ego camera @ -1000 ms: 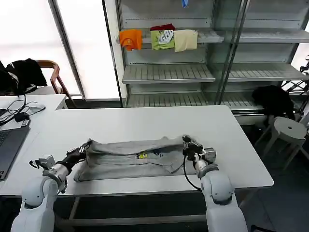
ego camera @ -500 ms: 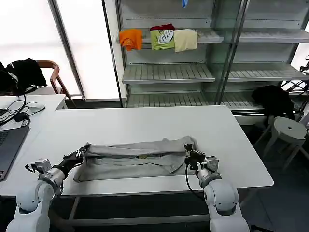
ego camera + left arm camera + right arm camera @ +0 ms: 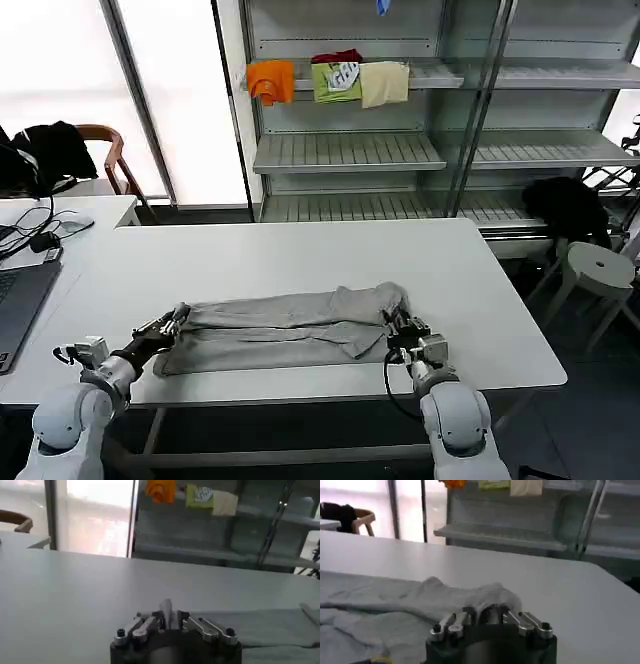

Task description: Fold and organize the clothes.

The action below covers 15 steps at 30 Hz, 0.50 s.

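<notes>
grey shirt folded into a long band, lying along near edge of white table. left gripper at its left end, fingers closed together with a sliver of fabric pinched between; right gripper at right end, fingers drawn close over bunched cloth. best to release evenly, then smooth. near table edge close to band; plenty of bare tabletop beyond toward shelving.

1. A shirt lies across the near part of the table.
2. The left gripper sits at its left end, the right gripper at its right.
3. Shelves stand behind the table.
</notes>
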Available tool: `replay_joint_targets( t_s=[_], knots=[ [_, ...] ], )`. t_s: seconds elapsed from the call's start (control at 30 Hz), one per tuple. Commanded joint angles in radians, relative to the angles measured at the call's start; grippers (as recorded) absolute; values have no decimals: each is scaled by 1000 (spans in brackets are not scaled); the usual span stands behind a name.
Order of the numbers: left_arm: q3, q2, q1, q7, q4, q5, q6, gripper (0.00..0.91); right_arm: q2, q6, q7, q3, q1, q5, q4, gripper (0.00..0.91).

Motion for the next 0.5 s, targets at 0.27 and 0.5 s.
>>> replay_joint_targets(
  t_s=[0.27, 0.5],
  knots=[
    [-28, -53, 67, -188, -143, 83, 40, 907, -46, 48, 73, 80, -38, 7, 109, 907],
    [43, -142, 109, -381, -164, 211, -70, 907, -38, 113, 122, 114, 44, 418, 179, 907]
  ],
)
